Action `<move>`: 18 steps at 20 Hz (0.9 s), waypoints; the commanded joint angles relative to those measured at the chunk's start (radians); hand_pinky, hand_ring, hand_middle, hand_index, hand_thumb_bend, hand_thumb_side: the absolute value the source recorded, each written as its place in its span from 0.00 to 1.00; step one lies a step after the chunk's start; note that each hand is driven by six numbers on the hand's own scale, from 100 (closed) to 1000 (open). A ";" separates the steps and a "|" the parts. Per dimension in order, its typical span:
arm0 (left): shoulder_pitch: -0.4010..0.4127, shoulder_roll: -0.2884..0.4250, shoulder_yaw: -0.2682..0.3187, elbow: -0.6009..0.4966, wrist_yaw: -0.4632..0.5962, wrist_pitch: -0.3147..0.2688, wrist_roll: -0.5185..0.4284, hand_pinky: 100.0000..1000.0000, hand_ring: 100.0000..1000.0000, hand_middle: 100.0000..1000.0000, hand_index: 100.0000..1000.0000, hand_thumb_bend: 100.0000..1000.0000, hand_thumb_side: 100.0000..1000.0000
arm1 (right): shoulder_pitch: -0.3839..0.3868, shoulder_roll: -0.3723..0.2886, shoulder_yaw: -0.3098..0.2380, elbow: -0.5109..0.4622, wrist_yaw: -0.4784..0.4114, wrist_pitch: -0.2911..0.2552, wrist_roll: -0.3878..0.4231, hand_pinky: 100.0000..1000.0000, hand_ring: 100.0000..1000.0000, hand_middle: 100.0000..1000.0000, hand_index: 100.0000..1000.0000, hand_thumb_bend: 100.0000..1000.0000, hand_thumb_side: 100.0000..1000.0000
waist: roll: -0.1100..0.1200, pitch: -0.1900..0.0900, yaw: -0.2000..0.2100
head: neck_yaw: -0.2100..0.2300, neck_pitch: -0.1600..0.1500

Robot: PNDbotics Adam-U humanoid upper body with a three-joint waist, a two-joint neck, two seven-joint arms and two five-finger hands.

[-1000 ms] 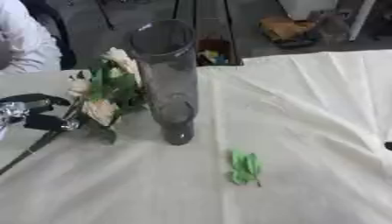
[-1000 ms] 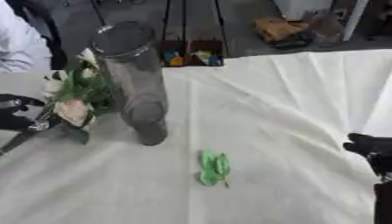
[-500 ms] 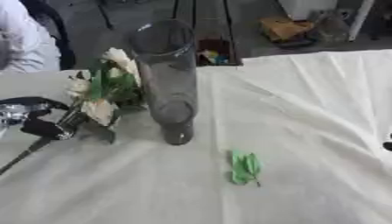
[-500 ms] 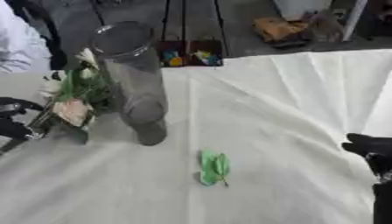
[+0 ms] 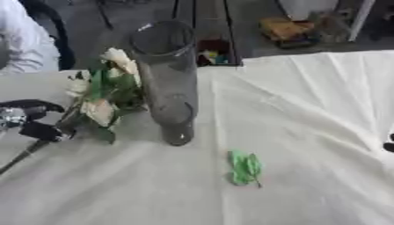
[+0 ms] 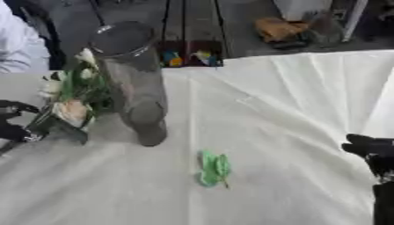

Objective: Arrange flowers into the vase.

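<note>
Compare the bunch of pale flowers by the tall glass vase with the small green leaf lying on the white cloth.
The bunch of pale flowers with green leaves is lying on the cloth, with the left robot hand open at its stem, beside the tall clear glass vase; the small green leaf lies flat and alone on the white cloth. The bunch is far bigger. Neither is in the vase.

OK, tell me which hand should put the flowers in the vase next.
Left. The left hand is already at the stems of the white flower bunch beside the tall clear glass vase; the right hand is far off at the table's right edge.
</note>
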 commanded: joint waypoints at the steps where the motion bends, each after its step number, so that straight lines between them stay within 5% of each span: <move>1: -0.021 0.015 0.003 0.014 -0.030 0.006 0.020 0.88 1.00 1.00 1.00 0.20 0.58 | -0.004 -0.005 0.001 -0.018 -0.007 -0.002 0.006 0.67 0.71 0.53 0.60 0.00 1.00 | -0.001 -0.016 -0.001 | 0.001 -0.013; 11: -0.030 -0.014 0.001 0.063 -0.049 0.006 0.043 0.83 1.00 1.00 1.00 0.22 0.62 | -0.006 0.002 0.003 -0.018 -0.002 0.004 0.013 0.67 0.71 0.53 0.60 0.00 1.00 | 0.000 -0.009 -0.006 | 0.004 -0.018; 18: -0.036 -0.024 0.000 0.077 -0.057 0.016 0.081 0.57 0.74 0.79 0.93 0.18 0.61 | -0.005 0.004 0.003 -0.018 0.002 0.008 0.014 0.68 0.71 0.53 0.59 0.00 1.00 | 0.000 -0.007 -0.010 | 0.005 -0.019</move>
